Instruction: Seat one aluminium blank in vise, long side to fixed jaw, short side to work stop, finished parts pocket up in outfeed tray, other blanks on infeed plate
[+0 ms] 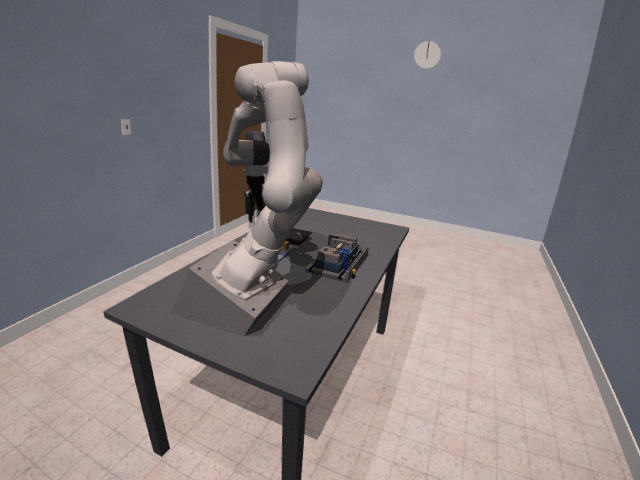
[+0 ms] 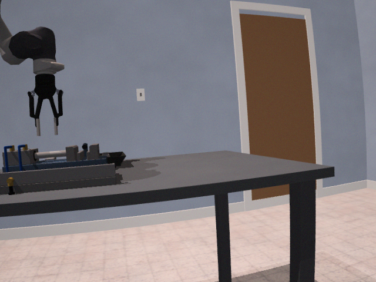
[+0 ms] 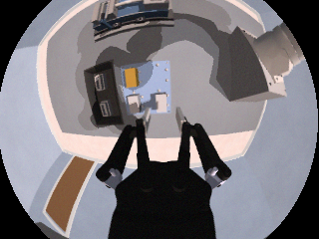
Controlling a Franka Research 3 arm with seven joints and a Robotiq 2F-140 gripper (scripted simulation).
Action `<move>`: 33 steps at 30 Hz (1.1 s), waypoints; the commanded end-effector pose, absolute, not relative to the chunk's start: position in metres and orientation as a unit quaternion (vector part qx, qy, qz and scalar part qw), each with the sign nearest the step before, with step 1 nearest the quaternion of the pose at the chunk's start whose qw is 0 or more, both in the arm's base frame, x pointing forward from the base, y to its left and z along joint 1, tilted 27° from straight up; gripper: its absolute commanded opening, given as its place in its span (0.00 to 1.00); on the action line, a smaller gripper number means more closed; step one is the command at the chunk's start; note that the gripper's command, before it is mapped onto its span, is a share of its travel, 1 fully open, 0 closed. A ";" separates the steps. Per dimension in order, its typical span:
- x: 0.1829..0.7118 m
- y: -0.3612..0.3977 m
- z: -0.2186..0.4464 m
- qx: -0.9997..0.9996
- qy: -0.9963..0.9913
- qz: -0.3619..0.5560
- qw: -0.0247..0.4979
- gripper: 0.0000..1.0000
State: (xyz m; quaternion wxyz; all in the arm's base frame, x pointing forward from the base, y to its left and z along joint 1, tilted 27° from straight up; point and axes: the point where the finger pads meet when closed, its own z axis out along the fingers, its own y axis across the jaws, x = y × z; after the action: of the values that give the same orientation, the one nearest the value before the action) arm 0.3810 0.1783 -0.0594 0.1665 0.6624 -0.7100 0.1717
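Note:
My gripper (image 2: pixel 47 130) hangs high above the table, partly open with nothing between the fingers; it also shows in the wrist view (image 3: pixel 162 116). Far below it in the wrist view lies the light blue infeed plate (image 3: pixel 147 87). On it are a brass blank (image 3: pixel 132 78) and two aluminium blanks (image 3: pixel 135 102) (image 3: pixel 159 102). The dark outfeed tray (image 3: pixel 103 94) lies beside the plate and holds two grey parts (image 3: pixel 100 82) (image 3: pixel 107 108). The vise (image 3: pixel 136 8) stands further off; it also shows in the side view (image 2: pixel 54 156) with its opening between two grey blocks.
The arm's base (image 1: pixel 248 268) stands on a grey mounting plate beside the infeed plate. A long grey rail (image 2: pixel 57 177) runs in front of the vise. The tray (image 2: pixel 117 157) sits on the infeed plate's side towards the door.

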 end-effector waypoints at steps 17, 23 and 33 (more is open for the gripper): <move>0.385 0.156 -0.115 0.669 -0.706 0.170 0.158 0.40; 0.385 0.151 -0.127 0.669 -0.706 0.170 0.158 0.40; 0.385 0.147 -0.134 0.669 -0.706 0.170 0.158 0.40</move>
State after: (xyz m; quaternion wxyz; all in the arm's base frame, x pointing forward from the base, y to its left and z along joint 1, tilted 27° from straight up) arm 0.3823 0.1442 -0.1323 0.1625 0.6652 -0.7086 0.1704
